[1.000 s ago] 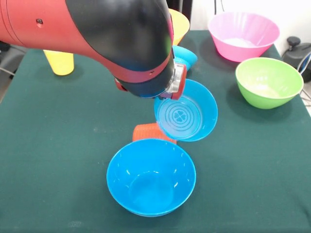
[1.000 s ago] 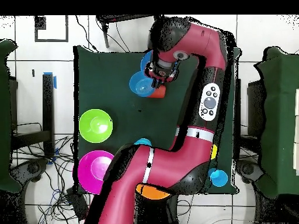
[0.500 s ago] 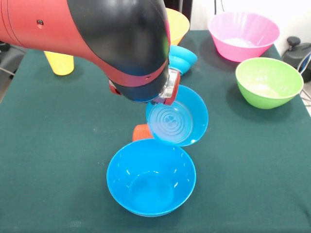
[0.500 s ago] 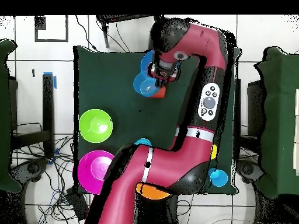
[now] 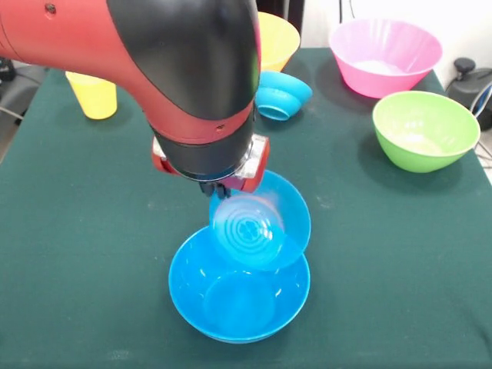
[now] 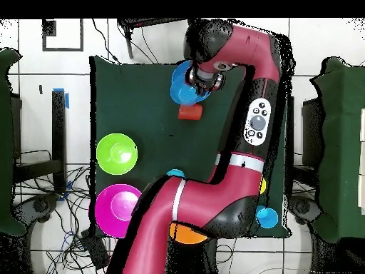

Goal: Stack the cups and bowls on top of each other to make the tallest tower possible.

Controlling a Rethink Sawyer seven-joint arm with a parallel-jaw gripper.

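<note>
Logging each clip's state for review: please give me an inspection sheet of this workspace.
Surface: green tablecloth, flat.
Job's things: ridged blue bowl held tilted above the medium blue bowl; orange-red cup beside them; green bowl, pink bowl, yellow-orange bowl, small blue bowl and yellow cup apart.
Clutter: nothing seen.
Gripper: gripper mostly hidden by the arm, at the ridged bowl's rim.
Cables: cables on the floor.
Surroundings: tiled floor.
</note>
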